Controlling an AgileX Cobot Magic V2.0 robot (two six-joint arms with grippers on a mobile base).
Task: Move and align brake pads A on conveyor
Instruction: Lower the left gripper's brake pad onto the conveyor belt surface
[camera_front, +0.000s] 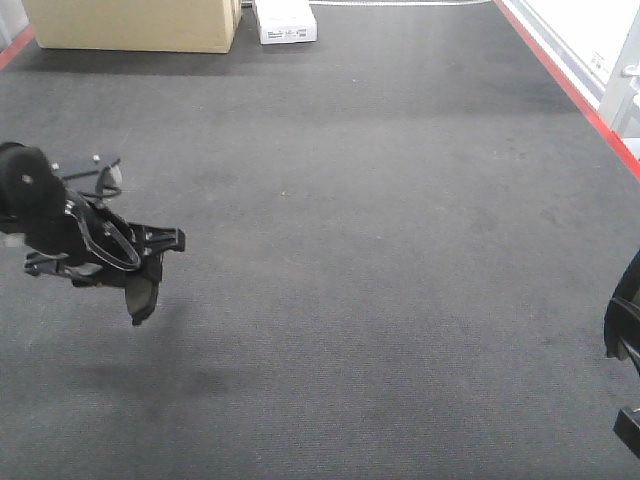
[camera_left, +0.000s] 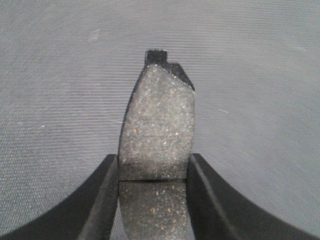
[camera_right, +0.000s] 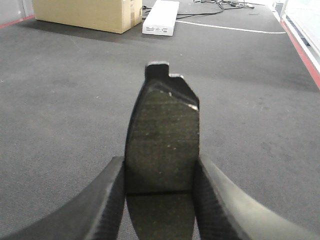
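The black curved fingers (camera_left: 100, 200) of the left gripper (camera_left: 154, 195) are pinching a brake pad (camera_left: 157, 125) by its long edges, its speckled, gritty grey face showing a notched tab on top. The right gripper (camera_right: 160, 180) is clamping a second brake pad (camera_right: 162, 130) likewise, a thin groove crossing it low down. Both are hanging over the conveyor (camera_front: 380, 250), the first at the near left; the dark felt-like belt is running to a red edge (camera_front: 570, 90), a cardboard box (camera_front: 130, 25) and a white box (camera_front: 285, 20) sitting at the far end
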